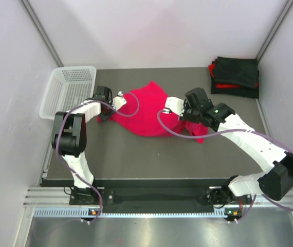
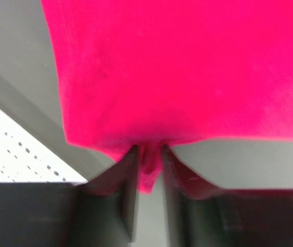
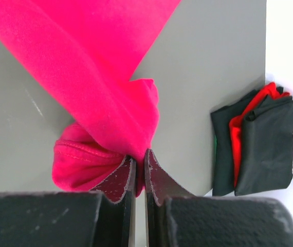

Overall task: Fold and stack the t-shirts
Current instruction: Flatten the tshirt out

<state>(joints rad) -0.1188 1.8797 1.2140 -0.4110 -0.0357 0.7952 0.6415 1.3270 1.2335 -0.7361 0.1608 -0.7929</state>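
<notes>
Red t-shirt: crimson, bunched and creased, stretched across the frame's centre.
Left gripper: jaws pinched narrowly onto its edge.
Right gripper: jaws clamped onto twisted cloth.

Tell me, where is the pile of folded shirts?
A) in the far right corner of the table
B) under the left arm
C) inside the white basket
A: the folded stack lies in the far right corner of the table, well away from the white basket on the left.

Bright, even light; left wrist view blurred, fingers soft-edged.
</notes>
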